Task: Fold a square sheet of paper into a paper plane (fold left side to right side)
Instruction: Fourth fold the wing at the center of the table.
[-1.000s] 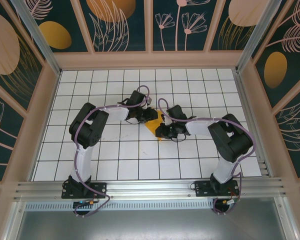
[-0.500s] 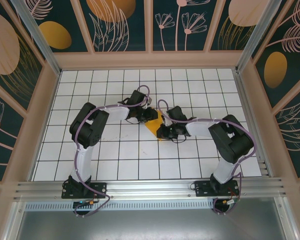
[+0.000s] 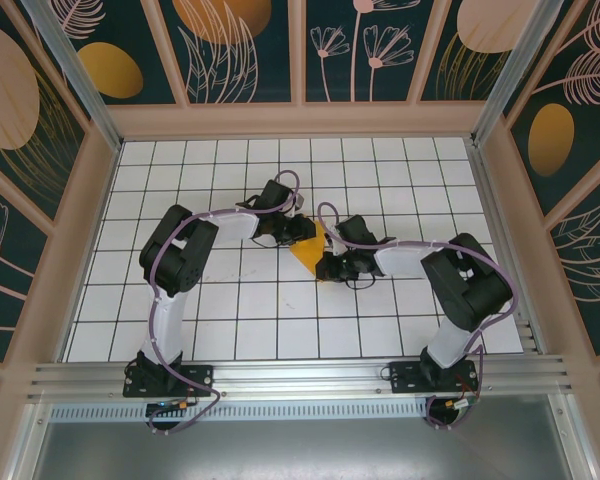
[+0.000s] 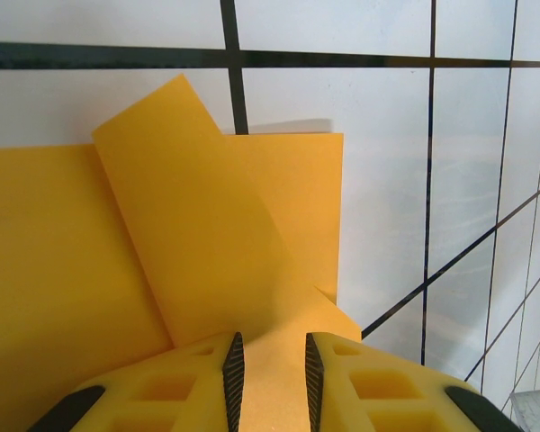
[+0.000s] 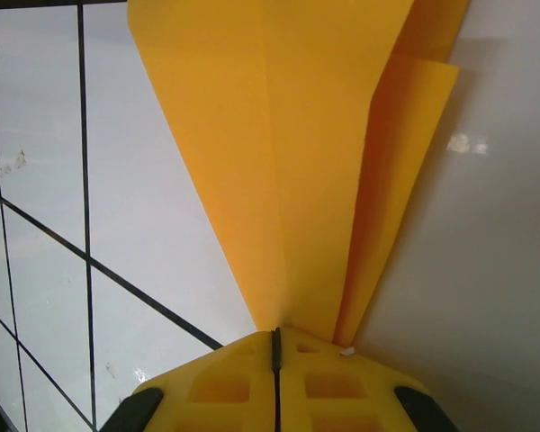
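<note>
Orange paper point(image 3: 310, 252) sits near the middle of the white tiled table point(image 3: 230, 320), a little to the far side of centre, with both arms bent in towards it. From above it shows as a small wedge between the two grippers, much of it under them. The left gripper point(image 3: 297, 233) is on its far left side and the right gripper point(image 3: 326, 267) is on its near right side.

In the left wrist view the orange paper point(image 4: 117, 252) lies flat on the table point(image 4: 378, 180). A long flap is folded across it on a slant, and one corner of the flap pokes out past the sheet's straight edge over a white tile. The left gripper point(image 4: 273, 344) is right over the near end of that flap. Its yellow fingers point(image 4: 232, 378) stand a narrow way apart, with orange showing in the gap. I can't tell whether they press on the flap or only hover over it.

In the right wrist view the orange paper point(image 5: 297, 135) narrows down to a point, with a straight crease running along its length and a second layer showing along one side. The point ends at the right gripper point(image 5: 275, 335). Its fingers point(image 5: 243, 364) are closed tight together, with only a thin seam between them, right at that tip. Gridded table point(image 5: 36, 135) shows beside it.
</note>
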